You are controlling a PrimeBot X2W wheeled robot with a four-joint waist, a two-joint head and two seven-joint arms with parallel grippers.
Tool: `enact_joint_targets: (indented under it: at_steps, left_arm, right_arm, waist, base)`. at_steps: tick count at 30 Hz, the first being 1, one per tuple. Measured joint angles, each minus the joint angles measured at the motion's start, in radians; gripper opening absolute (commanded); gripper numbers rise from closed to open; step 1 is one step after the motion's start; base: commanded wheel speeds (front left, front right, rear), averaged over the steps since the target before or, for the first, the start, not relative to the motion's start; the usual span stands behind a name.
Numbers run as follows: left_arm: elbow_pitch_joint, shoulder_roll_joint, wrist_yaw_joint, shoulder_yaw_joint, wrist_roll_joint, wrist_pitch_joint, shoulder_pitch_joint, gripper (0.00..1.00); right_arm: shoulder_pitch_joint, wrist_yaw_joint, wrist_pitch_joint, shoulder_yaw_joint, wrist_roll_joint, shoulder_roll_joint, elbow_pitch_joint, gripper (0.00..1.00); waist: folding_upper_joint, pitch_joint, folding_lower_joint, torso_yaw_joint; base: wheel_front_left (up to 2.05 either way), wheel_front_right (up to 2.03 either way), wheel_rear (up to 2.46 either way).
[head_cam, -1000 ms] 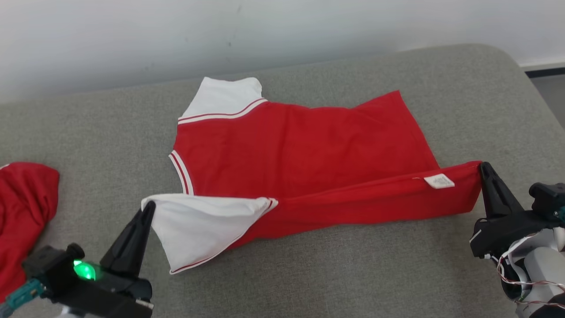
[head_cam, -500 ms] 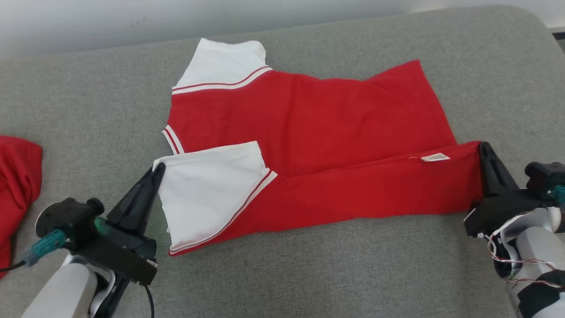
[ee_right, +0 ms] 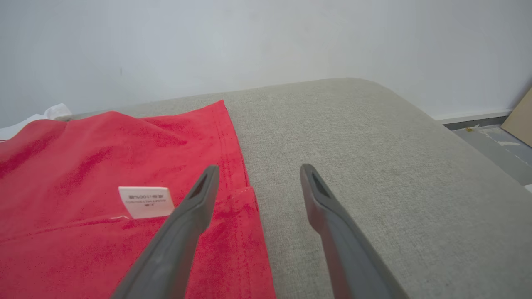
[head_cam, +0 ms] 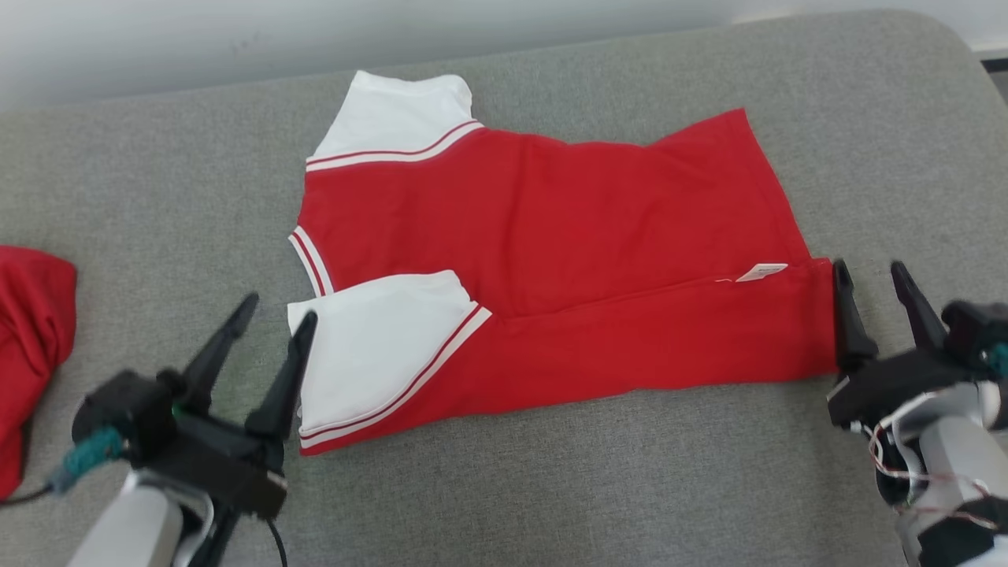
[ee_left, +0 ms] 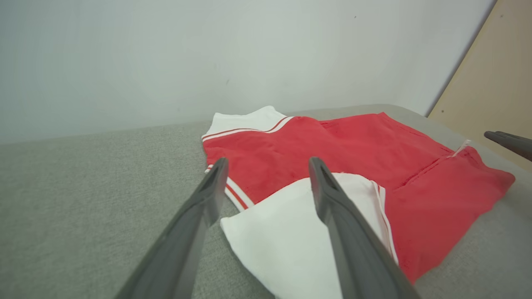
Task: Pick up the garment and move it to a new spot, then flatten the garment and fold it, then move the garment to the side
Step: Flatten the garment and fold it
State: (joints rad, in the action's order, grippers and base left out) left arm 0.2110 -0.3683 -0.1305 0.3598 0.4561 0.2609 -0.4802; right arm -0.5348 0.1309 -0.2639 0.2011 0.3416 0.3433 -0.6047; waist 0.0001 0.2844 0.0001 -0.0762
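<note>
Grey fabric is covering the padded worktop (head_cam: 551,488), which is running back to a pale wall (head_cam: 315,31). The red garment (head_cam: 551,228) with white sleeves is lying flat across its middle, its near long edge folded over onto the body.

The left hand (head_cam: 280,307) is hovering at the garment's near-left corner with its 2 fingers spread wide and nothing between them. In the left wrist view 1 finger (ee_left: 332,207) is crossing in front of the folded white sleeve (ee_left: 291,241) while the other is showing over bare fabric; whether it is touching the sleeve I cannot tell.

The right hand (head_cam: 867,265) is sitting at the hem end of the folded strip, also spread wide and gripping nothing. In the right wrist view 1 finger (ee_right: 195,207) is lying over the red hem, the other over bare worktop; contact is unclear.

A white label (head_cam: 761,272) is sticking out along the fold, its print too small to read. The folded strip is hiding the cloth beneath it. A 2nd red cloth (head_cam: 31,331) is being cut off by the head view's left edge.
</note>
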Motion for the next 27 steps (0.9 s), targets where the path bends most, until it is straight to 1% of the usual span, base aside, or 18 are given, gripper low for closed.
enact_joint_targets:
  at_steps: [3,4,6,9,11,15,18,25,26,27]
  left_arm:
    - [-0.021,0.009,0.000,-0.019,0.004,0.000,0.053,1.00]
    - [-0.033,0.016,0.000,-0.024,0.017,0.000,0.107,1.00]
    - [-0.038,0.021,0.000,-0.016,0.045,-0.005,0.153,1.00]
    - [-0.047,0.020,0.000,-0.002,0.067,-0.049,0.190,1.00]
    - [-0.043,0.021,0.010,-0.003,0.091,-0.090,0.201,1.00]
    - [-0.026,0.020,0.023,0.007,0.127,-0.182,0.217,1.00]
    - [-0.037,0.027,0.024,0.014,0.155,-0.230,0.226,1.00]
    - [-0.059,0.024,0.026,0.020,0.181,-0.268,0.237,1.00]
    - [-0.061,0.022,0.026,0.025,0.184,-0.272,0.237,0.80]
    - [-0.064,0.021,0.025,0.027,0.185,-0.273,0.237,0.47]
  right_arm:
    - [0.041,0.000,0.000,-0.024,-0.004,-0.001,0.018,1.00]
    - [0.081,0.000,0.000,-0.041,-0.005,0.000,0.033,1.00]
    - [0.114,0.000,0.000,-0.058,-0.005,0.000,0.043,1.00]
    - [0.154,0.000,0.000,-0.067,-0.005,0.001,0.055,1.00]
    - [0.166,0.000,0.000,-0.068,-0.003,0.002,0.057,1.00]
    - [0.174,0.000,0.000,-0.029,0.018,0.000,0.035,1.00]
    - [0.171,0.000,0.000,0.013,0.052,0.003,0.015,1.00]
    - [0.132,0.000,0.000,0.085,0.110,0.008,-0.022,1.00]
    - [0.129,0.000,0.000,0.096,0.122,0.008,-0.030,1.00]
    - [0.124,0.000,0.000,0.101,0.134,0.008,-0.041,1.00]
  waist:
    - [0.0000,-0.014,-0.0001,0.000]
    - [0.0000,-0.030,-0.0001,0.001]
    - [0.0000,-0.046,-0.0002,0.003]
    - [0.0000,-0.071,-0.0002,0.007]
    - [0.0000,-0.086,-0.0002,0.009]
    - [-0.0001,-0.108,-0.0002,0.007]
    - [-0.0001,-0.113,-0.0002,-0.002]
    - [-0.0001,-0.101,-0.0002,-0.007]
    - [0.0000,-0.098,-0.0002,-0.007]
    - [-0.0001,-0.095,-0.0002,-0.006]
  base:
    - [0.00,0.00,0.00]
    - [0.00,0.00,0.00]
    - [0.00,0.00,0.00]
    - [0.00,0.00,0.00]
    - [0.00,0.00,0.00]
    - [0.00,0.00,0.00]
    - [0.00,0.00,0.00]
    - [0.00,0.00,0.00]
    - [0.00,0.00,0.00]
    - [0.00,0.00,0.00]
